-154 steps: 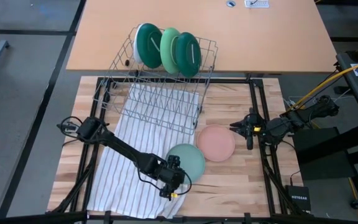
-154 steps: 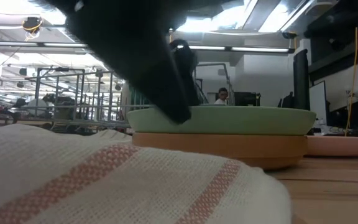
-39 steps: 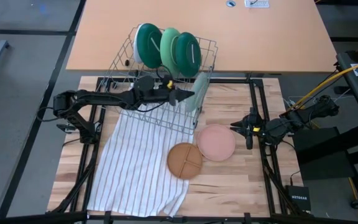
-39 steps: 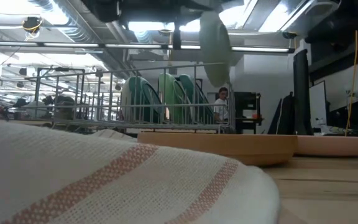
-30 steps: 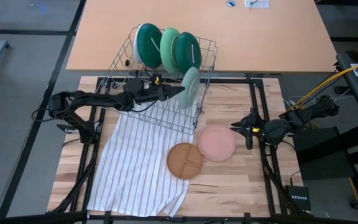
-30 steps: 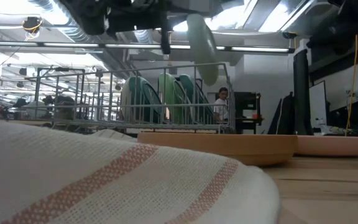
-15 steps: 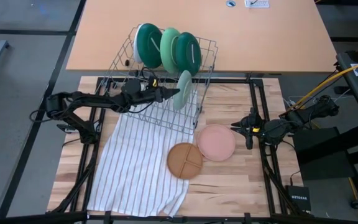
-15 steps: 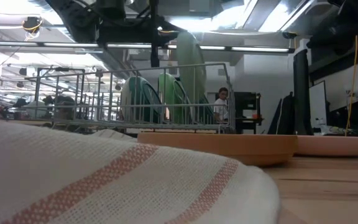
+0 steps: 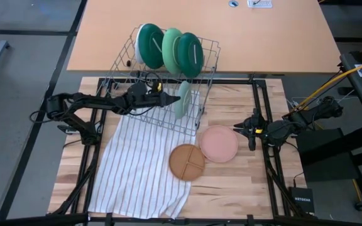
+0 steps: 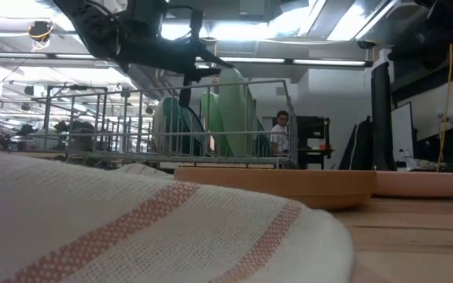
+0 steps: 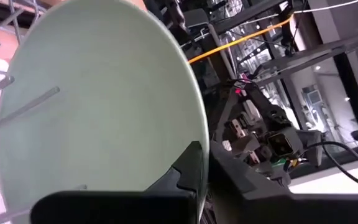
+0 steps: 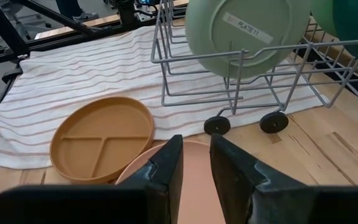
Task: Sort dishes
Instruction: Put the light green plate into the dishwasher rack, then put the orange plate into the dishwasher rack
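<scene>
left gripper [image 9: 168, 99] clamping pale mint plate [image 9: 181, 100], in rack [image 9: 137, 78]

Two slim black jointed arms, dark cables along them, each ending in a black two-fingered claw [image 9: 168, 98].

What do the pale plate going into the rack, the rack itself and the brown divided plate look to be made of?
Pale mint plate: probably matte plastic, with an even colour, a soft sheen and a label stuck on its back. Rack: thin grey metal wire on small dark wheels. Brown divided plate: also plastic-looking, with moulded ridges and a dull finish. The left gripper holds the mint plate.
</scene>
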`<state>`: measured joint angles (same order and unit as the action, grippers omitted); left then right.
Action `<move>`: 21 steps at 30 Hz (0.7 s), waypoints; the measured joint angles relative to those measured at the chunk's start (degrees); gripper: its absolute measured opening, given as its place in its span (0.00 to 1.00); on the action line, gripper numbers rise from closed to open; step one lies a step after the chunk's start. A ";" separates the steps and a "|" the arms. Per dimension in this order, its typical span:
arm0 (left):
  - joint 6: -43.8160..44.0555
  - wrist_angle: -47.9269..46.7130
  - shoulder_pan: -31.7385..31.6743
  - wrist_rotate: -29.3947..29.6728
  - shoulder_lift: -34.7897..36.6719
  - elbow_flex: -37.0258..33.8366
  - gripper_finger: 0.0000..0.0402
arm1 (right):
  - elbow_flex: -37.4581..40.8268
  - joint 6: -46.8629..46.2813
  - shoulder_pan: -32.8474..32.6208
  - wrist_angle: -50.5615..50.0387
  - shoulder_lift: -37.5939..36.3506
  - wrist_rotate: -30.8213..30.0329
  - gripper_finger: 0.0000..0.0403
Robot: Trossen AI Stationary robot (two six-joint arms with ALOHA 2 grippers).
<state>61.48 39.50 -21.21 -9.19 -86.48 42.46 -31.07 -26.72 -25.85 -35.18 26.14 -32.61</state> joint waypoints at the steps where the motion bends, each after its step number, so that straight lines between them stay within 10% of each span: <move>1: 0.01 -0.36 0.02 0.00 0.00 0.02 0.04 | 0.00 0.00 -0.02 0.10 0.02 -0.05 0.21; 21: -4.39 -0.89 -2.92 -4.89 -0.04 -0.01 0.39 | 0.00 -1.64 -0.01 2.47 8.49 -1.29 0.21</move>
<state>57.09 38.61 -24.12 -14.08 -86.52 42.46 -31.07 -28.36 -25.85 -32.71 34.63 -33.90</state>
